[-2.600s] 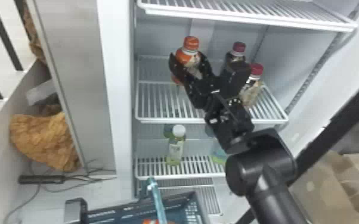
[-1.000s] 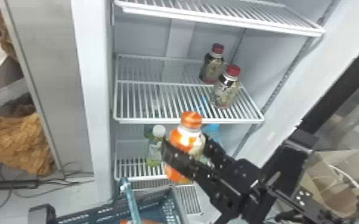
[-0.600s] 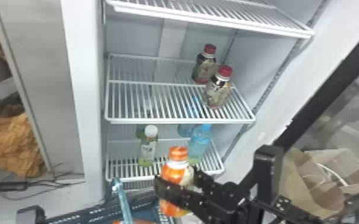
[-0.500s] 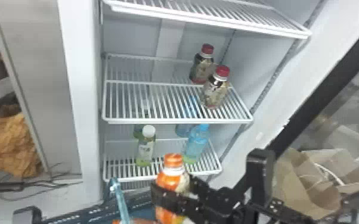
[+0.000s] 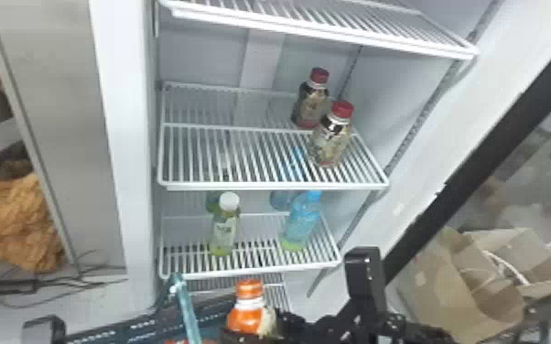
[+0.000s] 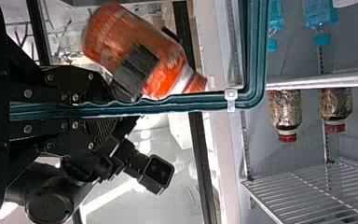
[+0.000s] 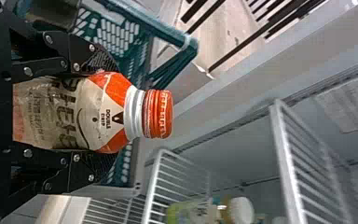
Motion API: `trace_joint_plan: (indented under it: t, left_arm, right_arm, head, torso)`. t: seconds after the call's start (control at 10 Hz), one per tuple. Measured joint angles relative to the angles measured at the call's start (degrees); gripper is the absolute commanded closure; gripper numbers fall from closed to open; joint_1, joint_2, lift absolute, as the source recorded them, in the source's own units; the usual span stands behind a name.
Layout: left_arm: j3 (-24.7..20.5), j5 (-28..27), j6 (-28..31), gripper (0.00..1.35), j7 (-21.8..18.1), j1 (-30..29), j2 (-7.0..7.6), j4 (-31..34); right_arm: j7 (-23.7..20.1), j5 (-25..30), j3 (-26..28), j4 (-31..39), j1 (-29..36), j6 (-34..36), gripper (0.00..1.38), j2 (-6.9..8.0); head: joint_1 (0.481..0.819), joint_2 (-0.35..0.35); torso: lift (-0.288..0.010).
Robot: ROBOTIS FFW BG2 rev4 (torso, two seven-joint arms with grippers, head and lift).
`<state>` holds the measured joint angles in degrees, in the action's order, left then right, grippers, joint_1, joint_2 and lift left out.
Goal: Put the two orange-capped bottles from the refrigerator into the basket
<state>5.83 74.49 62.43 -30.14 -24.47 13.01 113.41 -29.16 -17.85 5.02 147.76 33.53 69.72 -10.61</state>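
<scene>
The orange-capped bottle (image 7: 98, 112) wears a smooth, faintly glossy printed skin, its orange screw cap (image 7: 158, 114) ridged plastic. The teal lattice-walled basket (image 7: 168, 32) is moulded plastic, its rim smooth with a soft sheen. White wire shelves (image 5: 272, 185) look like coated metal, evenly glossy. The pale-blue bottle (image 5: 301, 224) is see-through, shiny plastic. The tall grey panel (image 5: 59, 114) seems matt metal; the orange-brown heap (image 5: 9, 215) (cloth, perhaps) is rough and rumpled.
</scene>
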Motion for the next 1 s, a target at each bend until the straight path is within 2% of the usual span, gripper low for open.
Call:
trace_joint_plan:
  t: [0.1, 0.2, 0.3, 0.4, 0.5, 0.8, 1.0]
  left_arm:
    - [0.00, 0.00, 0.00, 1.21, 0.00, 0.00, 0.00, 0.00]
    - [0.00, 0.00, 0.00, 1.21, 0.00, 0.00, 0.00, 0.00]
    - [0.00, 0.00, 0.00, 1.21, 0.00, 0.00, -0.04, 0.00]
    - [-0.05, 0.00, 0.00, 1.21, 0.00, -0.01, -0.07, 0.00]
    - [-0.09, 0.00, 0.00, 1.21, 0.03, -0.09, -0.10, 0.00]
    - [-0.28, 0.01, -0.07, 1.21, -0.01, -0.29, -0.18, 0.01]
    - [-0.35, 0.03, -0.14, 1.21, 0.07, -0.42, -0.17, 0.00]
  right_arm:
    - [-0.33, -0.11, -0.36, -1.26, -0.90, 1.43, 0.86, -0.12]
    - [-0.76, -0.18, -0.79, -2.62, -1.89, 2.40, 0.67, -0.25]
    - [-1.27, -0.20, -1.17, -3.82, -2.77, 2.92, 0.40, -0.40]
    - [-1.56, -0.05, -1.33, -4.54, -3.29, 3.14, 0.21, -0.50]
    - [-1.87, 0.15, -1.41, -4.92, -3.52, 3.32, 0.08, -0.59]
    - [-2.53, 0.64, -1.39, -5.16, -3.94, 2.24, 0.10, -0.64]
    - [-2.61, 1.29, -1.36, -4.76, -3.71, -3.43, 0.10, -0.43]
  head:
    - [0.695, -0.331]
    - [0.695, -0.328]
    - [0.695, -0.324]
    - [0.695, -0.322]
    - [0.695, -0.322]
    - [0.695, -0.318]
    - [0.695, -0.307]
  torso:
    - [-0.040]
    - [-0.040]
    - [-0.040]
    - [-0.040]
    - [-0.040]
    - [-0.040]
    - [-0.040]
